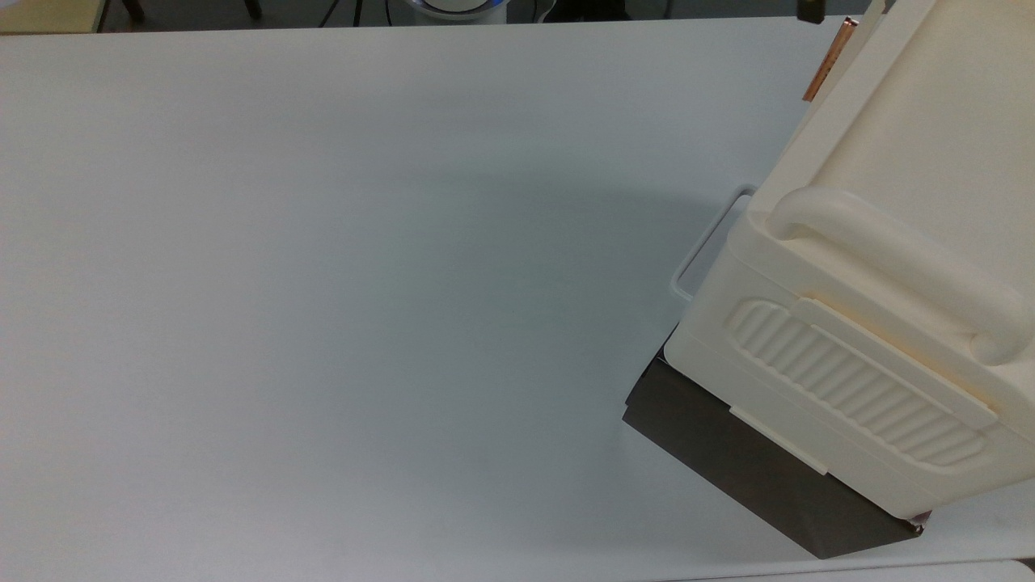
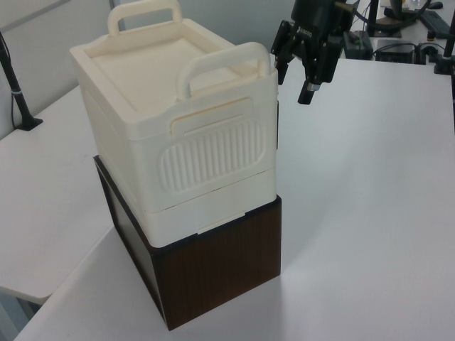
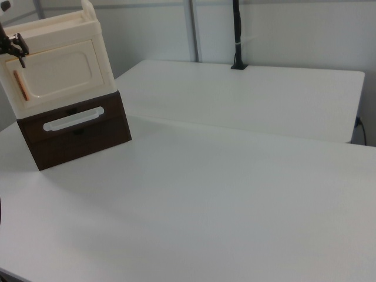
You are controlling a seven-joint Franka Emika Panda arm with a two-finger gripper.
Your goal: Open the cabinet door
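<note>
Cabinet (image 2: 178, 135), cream box on dark brown base, stands on the white desk (image 1: 323, 283); cut off at the top view's right edge and the right view's left edge. Cabinet door (image 3: 59, 73) with copper bar handle (image 3: 21, 85) faces the right view, looks closed or nearly so; white wire loop handle (image 3: 73, 118) sits below it on the base. Gripper (image 2: 297, 67), black, fingers apart, hangs just beside the cabinet's upper corner on the left view's right, holding nothing; no writing legible

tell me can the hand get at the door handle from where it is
Probably yes. The hand hangs open in the air just off the cabinet's door side, near the copper handle, and nothing stands between them on the table.
</note>
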